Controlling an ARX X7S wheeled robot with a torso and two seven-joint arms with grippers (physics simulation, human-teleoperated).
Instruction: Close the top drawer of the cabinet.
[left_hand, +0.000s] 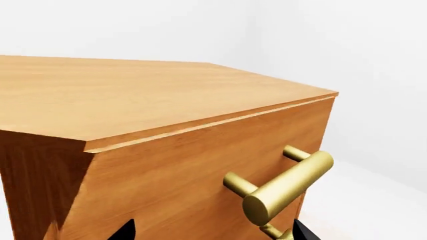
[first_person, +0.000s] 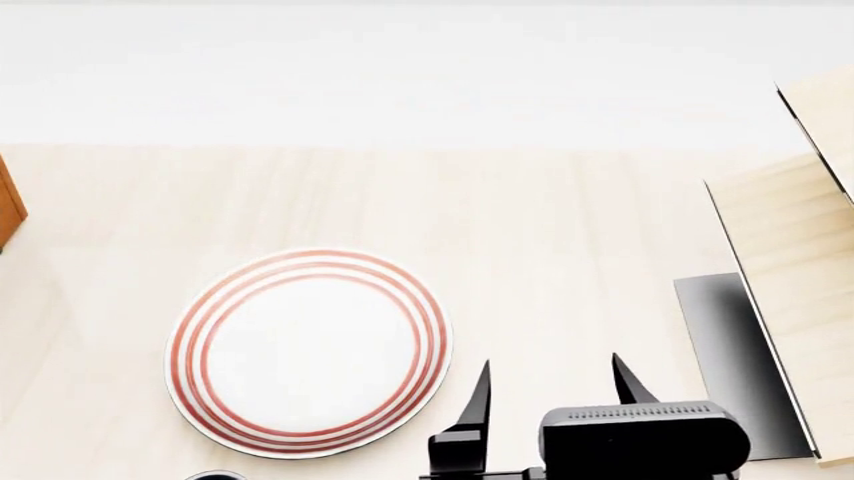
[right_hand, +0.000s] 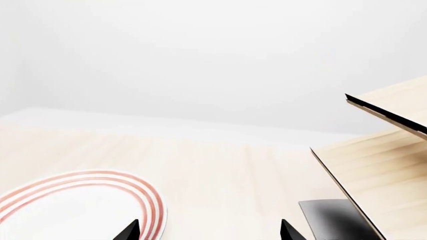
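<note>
Orange-brown wooden cabinet with brass bar handle: seen close only in the left wrist view.

The left wrist view shows the cabinet's flat top, a thin seam under the top edge, and the top drawer front sitting flush with the cabinet body, its round brass bar handle standing off on two posts. The left gripper shows only two dark fingertips spread wide, either side of the handle, holding nothing. The head view shows just a sliver of the cabinet at the far left edge of the pale wood bench, a white plate with red rings and the right gripper, spread wide and empty. Pale wood panels on a dark grey base stand at right.
</note>
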